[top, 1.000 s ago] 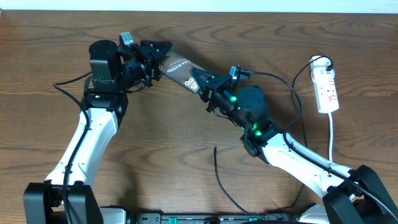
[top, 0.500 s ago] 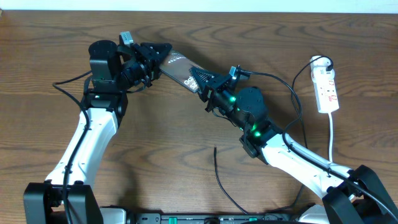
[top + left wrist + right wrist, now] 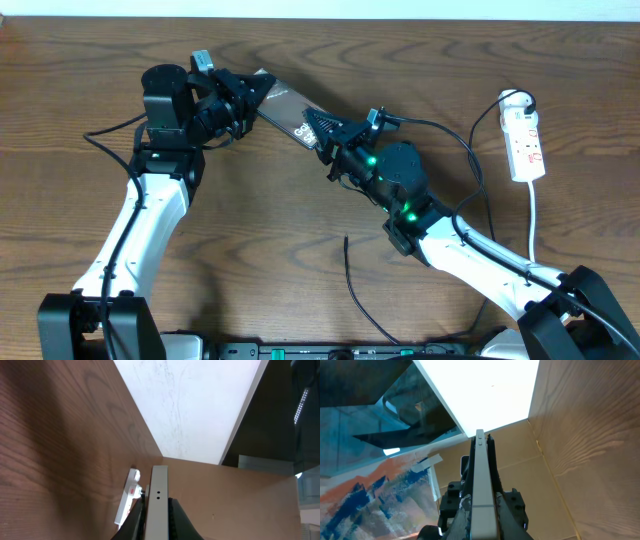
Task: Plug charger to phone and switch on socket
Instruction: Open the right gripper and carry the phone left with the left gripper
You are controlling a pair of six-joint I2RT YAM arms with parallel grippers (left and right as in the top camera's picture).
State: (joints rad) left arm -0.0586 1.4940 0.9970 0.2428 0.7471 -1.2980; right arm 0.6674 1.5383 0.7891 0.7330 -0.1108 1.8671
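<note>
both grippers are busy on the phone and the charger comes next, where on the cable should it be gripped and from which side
Probably just behind the free end of the charger, straight down from above. It lies flat on the table, running toward the near edge, so fingers closing across it sideways should catch it. The plug tip is too small to make out.
</note>
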